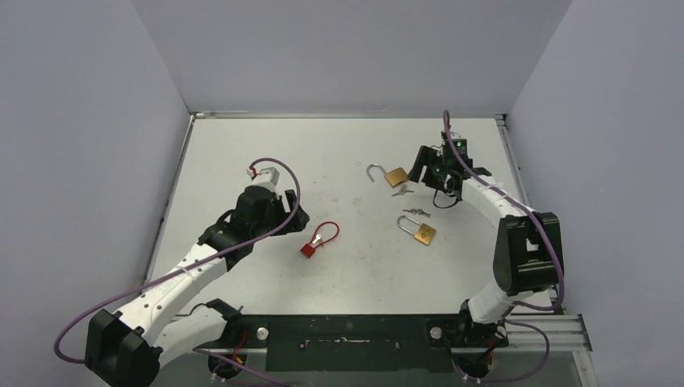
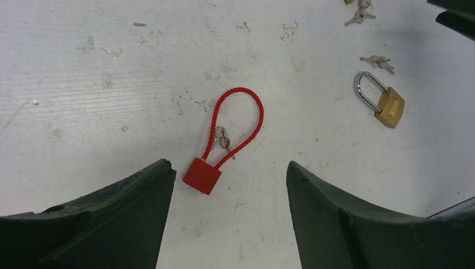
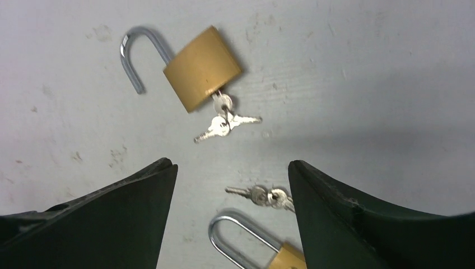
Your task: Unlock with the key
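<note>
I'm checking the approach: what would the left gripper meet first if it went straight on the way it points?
Most likely the red cable lock, lying on the table just ahead of the open left gripper, roughly in line with its gap; depth is hard to judge.

My left gripper (image 2: 229, 168) and right gripper (image 3: 231, 167) hang tilted downward, fingers spread wide, both empty, arms reaching forward.

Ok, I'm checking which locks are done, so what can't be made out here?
Right wrist view: closed padlock, body cut off by the bottom edge.
Left wrist view: open padlock lies past the top edge; only its keys show.
Top view: loose keys, too small to count.
</note>
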You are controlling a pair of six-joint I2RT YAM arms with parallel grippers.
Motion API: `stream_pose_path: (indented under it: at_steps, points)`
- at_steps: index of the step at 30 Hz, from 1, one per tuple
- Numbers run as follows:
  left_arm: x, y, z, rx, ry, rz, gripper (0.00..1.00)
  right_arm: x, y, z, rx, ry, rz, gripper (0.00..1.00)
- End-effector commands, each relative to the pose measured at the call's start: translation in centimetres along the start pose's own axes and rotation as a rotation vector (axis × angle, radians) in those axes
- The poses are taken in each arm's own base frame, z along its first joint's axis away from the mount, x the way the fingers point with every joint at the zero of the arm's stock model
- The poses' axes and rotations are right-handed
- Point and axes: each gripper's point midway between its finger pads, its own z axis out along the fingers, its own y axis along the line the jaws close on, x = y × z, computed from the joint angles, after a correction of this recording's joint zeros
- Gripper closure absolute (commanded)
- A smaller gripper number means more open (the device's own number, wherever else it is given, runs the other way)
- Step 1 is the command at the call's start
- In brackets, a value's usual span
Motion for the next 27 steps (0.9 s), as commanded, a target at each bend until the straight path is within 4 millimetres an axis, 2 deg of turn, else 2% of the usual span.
stream_pose_path:
  at_steps: [1,6,11,14,18,20,24,27]
  points:
    - [-0.6,-1.2,-0.7,0.07,-0.019,0.014,0.29,3.9,-3.4,-2.2,0.148,0.07,-0.129,0.28]
    - [-0.5,-1.6,-0.5,0.092,-0.012,0.013,0.29,6.1,-3.7,-2.9,0.157,0.132,-0.18,0.41]
    - [-0.3,-1.6,-0.1,0.088,0.005,0.013,0.29,7.2,-3.3,-1.6,0.157,0.191,-0.22,0.56]
    - [0.1,-1.4,0.1,0.086,0.012,0.008,0.29,7.5,-2.7,-0.9,0.163,0.219,-0.299,0.65]
    - [0.3,-1.8,-0.2,0.117,0.023,0.036,0.29,7.7,-3.0,-0.7,0.202,0.253,-0.41,0.67]
    - [0.0,-1.7,-0.3,0.11,0.01,0.045,0.29,7.0,-3.9,-0.7,0.253,0.244,-0.44,0.67]
    - [-0.4,-1.6,-0.4,0.102,-0.002,0.064,0.28,5.9,-3.9,-0.2,0.275,0.239,-0.477,0.67]
    - [-0.4,-1.5,-0.4,0.096,0.006,0.078,0.28,6.7,-4.1,0.3,0.263,0.313,-0.516,0.73]
